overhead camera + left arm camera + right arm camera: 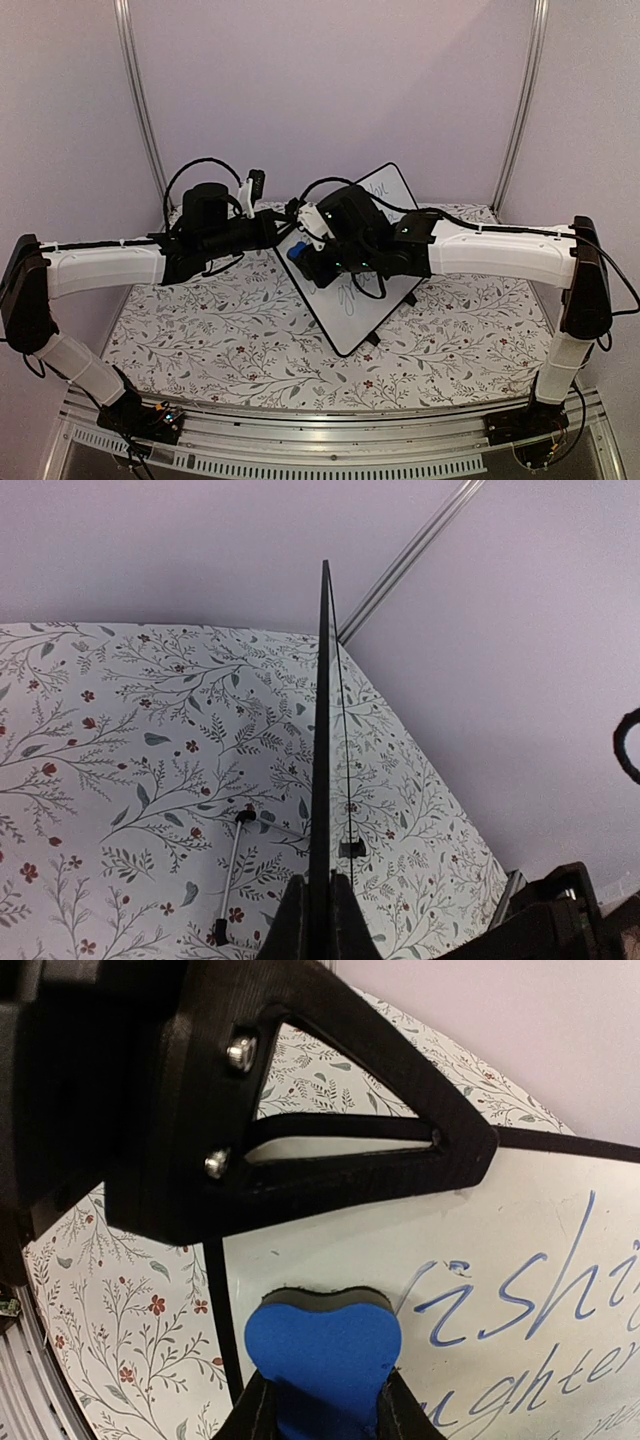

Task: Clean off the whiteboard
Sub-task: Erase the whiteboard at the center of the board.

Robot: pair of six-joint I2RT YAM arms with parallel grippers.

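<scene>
Closest in, the right gripper (pixel 325 1395) is clamped on the blue heart-shaped eraser (pixel 322 1345), and there's the first worry: foam held like that can squirm or pop out once it drags sideways. Its tip sits right at the whiteboard (pixel 520 1200), near the black rim; whether it actually presses the surface, I cannot tell. Just beyond, the left gripper (pixel 320 915) has its fingers together on the board's thin edge, seen edge-on from its own wrist, and that's a narrow purchase. A firm wipe could make the rim slide out and the board swivel above the floral tablecloth (pixel 220 340). Watch the crowding too: that black finger (pixel 330 1130) hangs just above the eraser, so a stroke toward it risks a knock between the arms. Further out, the blue cursive writing (pixel 520 1305) runs away across the board, all unerased, and the board is held askew above mid-table; uneven pressure out there would likely leave streaks.
</scene>
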